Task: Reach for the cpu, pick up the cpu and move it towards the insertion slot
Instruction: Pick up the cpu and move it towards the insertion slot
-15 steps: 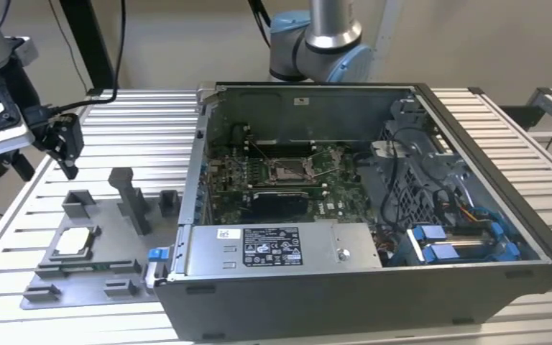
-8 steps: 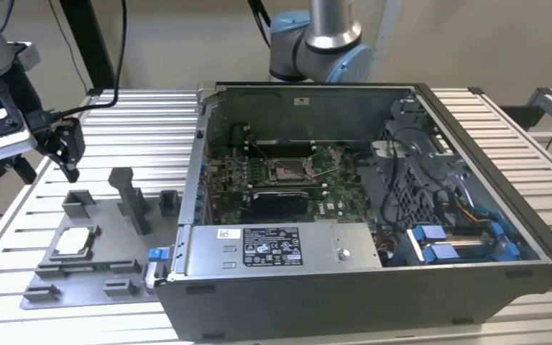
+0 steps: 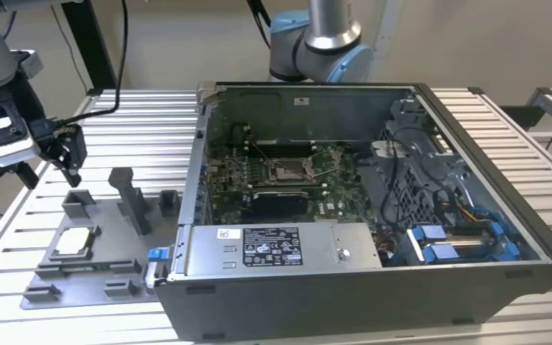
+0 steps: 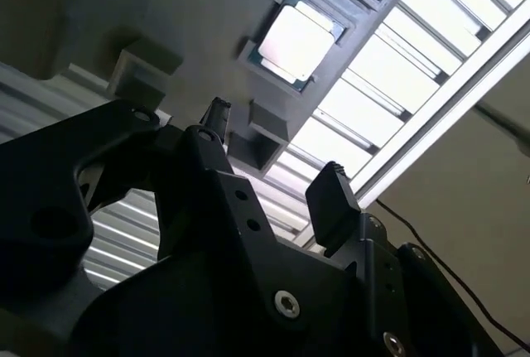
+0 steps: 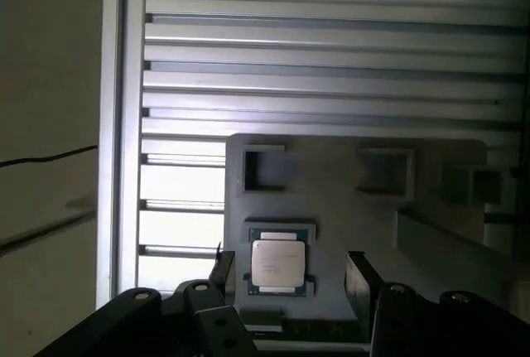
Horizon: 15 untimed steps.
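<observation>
The cpu [image 3: 75,242] is a small pale square chip lying flat in a recess of the grey fixture plate [image 3: 89,277], at the exterior view's left of the computer case. My gripper [image 3: 52,172] hangs open in the air above the far end of that plate, well above the chip. In both wrist views the cpu [image 4: 296,42] [image 5: 280,264] shows beyond the two dark fingers [image 4: 331,200] [image 5: 358,272], which hold nothing. The insertion slot [image 3: 290,170] is a silver-framed socket on the green board inside the case.
The open computer case [image 3: 353,287] stands on a slatted metal table [image 3: 141,122]. Upright grey fixture blocks [image 3: 130,201] rise from the plate between the chip and the case wall. A second arm's base [image 3: 319,43] stands behind the case. A cable [image 3: 118,65] hangs near my arm.
</observation>
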{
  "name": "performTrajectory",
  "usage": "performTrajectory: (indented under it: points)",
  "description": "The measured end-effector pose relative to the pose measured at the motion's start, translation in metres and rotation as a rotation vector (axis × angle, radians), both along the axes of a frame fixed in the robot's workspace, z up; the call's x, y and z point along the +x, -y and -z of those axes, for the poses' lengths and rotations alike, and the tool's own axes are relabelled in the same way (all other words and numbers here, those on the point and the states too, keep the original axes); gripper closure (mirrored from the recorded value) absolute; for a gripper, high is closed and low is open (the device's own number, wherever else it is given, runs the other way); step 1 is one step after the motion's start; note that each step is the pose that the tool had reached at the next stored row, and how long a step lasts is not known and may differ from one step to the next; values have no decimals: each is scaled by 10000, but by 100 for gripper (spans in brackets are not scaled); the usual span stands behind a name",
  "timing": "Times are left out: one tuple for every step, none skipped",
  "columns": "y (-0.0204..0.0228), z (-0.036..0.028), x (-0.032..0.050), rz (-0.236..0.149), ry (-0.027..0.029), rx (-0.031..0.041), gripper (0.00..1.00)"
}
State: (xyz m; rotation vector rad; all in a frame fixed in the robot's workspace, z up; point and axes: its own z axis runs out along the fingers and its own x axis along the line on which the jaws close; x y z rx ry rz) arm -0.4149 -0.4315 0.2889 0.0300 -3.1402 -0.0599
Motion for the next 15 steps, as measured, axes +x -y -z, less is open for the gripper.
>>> performTrajectory:
  points:
    - [2, 15, -1, 1, 1, 0, 0]
    - [5, 29, -2, 1, 1, 0, 0]
    - [9, 43, -1, 0, 1, 0, 0]
    - [14, 56, -2, 0, 1, 0, 0]
    - [20, 69, -2, 1, 0, 0, 0]
    - [28, 82, -2, 1, -1, -1, 0]
    - [36, 96, -2, 0, -1, 0, 0]
    - [45, 109, -2, 0, 0, 0, 0]
    - [57, 123, -2, 0, -1, 0, 0]
    - [69, 136, -2, 0, -1, 0, 0]
    - [83, 148, -2, 0, 0, 1, 0]
    - [98, 157, -2, 0, 0, 5, 0]
    - [113, 168, -2, 0, 0, 11, 0]
    - [125, 180, -1, 0, 1, 15, 0]
    - [135, 192, -1, -1, 1, 15, 0]
